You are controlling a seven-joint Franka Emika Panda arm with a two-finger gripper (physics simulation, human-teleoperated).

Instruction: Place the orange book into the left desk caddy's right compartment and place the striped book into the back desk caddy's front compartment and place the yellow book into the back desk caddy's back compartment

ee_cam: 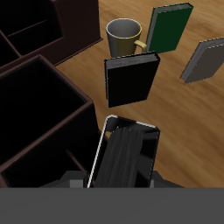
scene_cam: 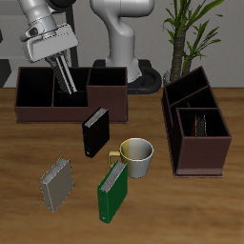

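Note:
My gripper point(scene_cam: 63, 76) is shut on a dark striped book point(ee_cam: 131, 149), held upright and lowered into a middle compartment of the back desk caddy point(scene_cam: 107, 95). In the wrist view the gripper point(ee_cam: 122, 178) holds the book beside the caddy's dark walls point(ee_cam: 52, 114). The left desk caddy point(scene_cam: 200, 160) stands by the plant. A thin book point(scene_cam: 200, 124) stands in one of its compartments, showing only its edge, so its cover colour is hidden. I see no orange or yellow book in either view.
A black book point(scene_cam: 95, 133) stands in front of the back caddy. A cream mug point(scene_cam: 138, 155), a green book point(scene_cam: 114, 193) and a grey book point(scene_cam: 57, 183) stand nearer the table's front edge. A potted plant point(scene_cam: 186, 33) is at the back.

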